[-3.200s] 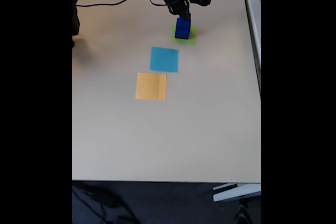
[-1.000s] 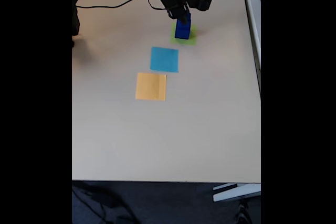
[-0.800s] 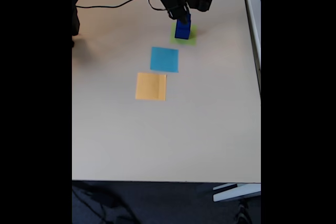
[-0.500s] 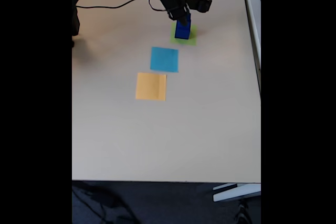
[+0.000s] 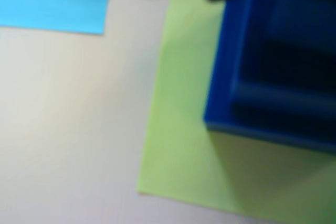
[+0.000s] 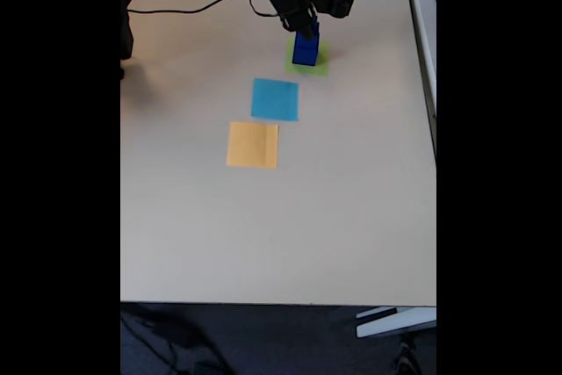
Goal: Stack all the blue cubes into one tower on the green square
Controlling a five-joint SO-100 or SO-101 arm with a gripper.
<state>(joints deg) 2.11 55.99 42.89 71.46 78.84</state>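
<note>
Blue tower (image 6: 305,48) stands on the green square (image 6: 321,64), directly beneath my gripper (image 6: 303,25); I can't tell whether its jaws are parted.

The fixed view looks down from high above on the whole surface (image 6: 263,234). The wrist view sits very close, blurred. Both share the green square (image 5: 178,129) and the tower (image 6: 306,48).
</note>
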